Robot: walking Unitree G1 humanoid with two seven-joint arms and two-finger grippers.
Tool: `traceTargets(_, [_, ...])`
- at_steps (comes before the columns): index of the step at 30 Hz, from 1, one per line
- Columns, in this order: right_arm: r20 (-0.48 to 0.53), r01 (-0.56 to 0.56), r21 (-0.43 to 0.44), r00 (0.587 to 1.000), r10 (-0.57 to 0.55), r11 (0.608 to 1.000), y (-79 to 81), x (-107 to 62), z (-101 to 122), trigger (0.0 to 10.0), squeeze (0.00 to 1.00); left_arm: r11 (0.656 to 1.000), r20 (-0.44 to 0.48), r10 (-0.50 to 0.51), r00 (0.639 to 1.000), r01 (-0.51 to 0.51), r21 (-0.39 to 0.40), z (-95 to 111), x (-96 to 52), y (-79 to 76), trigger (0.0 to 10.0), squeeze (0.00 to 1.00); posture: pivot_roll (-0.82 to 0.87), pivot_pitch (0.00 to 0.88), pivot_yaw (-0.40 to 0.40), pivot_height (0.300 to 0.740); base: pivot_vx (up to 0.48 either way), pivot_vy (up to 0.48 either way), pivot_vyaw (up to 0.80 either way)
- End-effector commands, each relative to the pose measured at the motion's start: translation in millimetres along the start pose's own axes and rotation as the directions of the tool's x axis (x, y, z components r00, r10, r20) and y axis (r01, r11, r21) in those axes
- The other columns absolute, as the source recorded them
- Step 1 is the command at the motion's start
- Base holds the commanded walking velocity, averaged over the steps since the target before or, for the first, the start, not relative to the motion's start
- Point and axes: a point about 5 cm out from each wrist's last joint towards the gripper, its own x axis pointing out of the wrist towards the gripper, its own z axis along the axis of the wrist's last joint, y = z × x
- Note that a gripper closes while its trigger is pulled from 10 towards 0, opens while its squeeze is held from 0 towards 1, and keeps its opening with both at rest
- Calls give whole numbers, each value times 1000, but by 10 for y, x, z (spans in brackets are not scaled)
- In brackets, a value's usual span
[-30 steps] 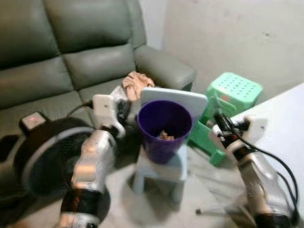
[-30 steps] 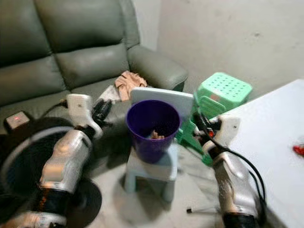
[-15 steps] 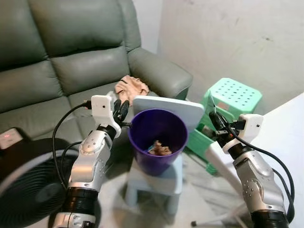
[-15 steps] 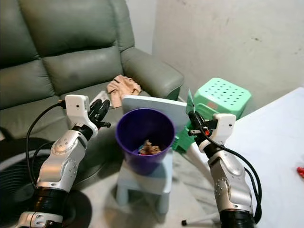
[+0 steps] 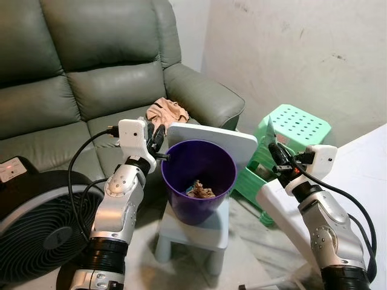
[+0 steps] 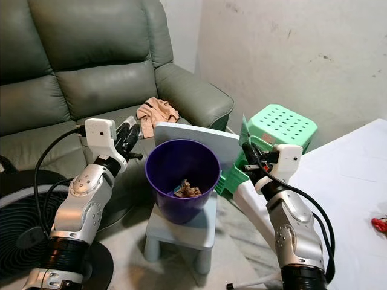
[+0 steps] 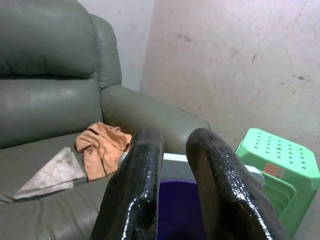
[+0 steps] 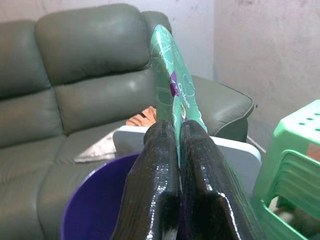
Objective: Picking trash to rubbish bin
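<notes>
Both eye views look forward and down from the head at the bin (image 5: 198, 181), sofa (image 5: 91, 66) and both arms. Each wrist view looks along its own fingers, close above the bin (image 8: 95, 200), toward the sofa (image 7: 45, 75).

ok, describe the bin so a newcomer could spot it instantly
Start at the grey-green sofa; in front of its right armrest stands a small pale blue child's chair. The bin sits on that chair's seat, between the left gripper and right gripper. It is the only deep purple thing there, a round open bucket with scraps inside, unlike the green stool beside it.
</notes>
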Motion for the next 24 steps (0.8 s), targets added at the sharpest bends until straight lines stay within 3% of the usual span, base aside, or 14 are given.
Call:
traceTargets(1, [-2, -1, -31, 1000, 1, 1000, -27, 10, 28, 10000, 0, 1000, -1, 2, 1000, -2, 13, -7, -4, -13, 10000, 0, 112, 10, -71, 715, 0, 0, 0])
traceTargets(10, [-34, -11, -57, 999, 9, 998, -72, 74, 50, 10000, 0, 1000, 5, 21, 1000, -21, 14, -15, -38, 10, 10000, 0, 125, 21, -86, 715, 0, 0, 0])
traceTargets(16, [-36, -61, -102, 998, 57, 993, -51, 221, 127, 10000, 0, 1000, 23, 9, 1000, -9, 10, -16, -129, -18, 10000, 0, 145, 57, -105, 715, 0, 0, 0])
traceTargets(24, [-56, -161, -121, 986, 155, 980, 134, 505, 183, 10000, 0, 999, 27, 13, 1000, -12, -29, -32, -300, -33, 10000, 0, 199, 113, -146, 715, 0, 0, 0])
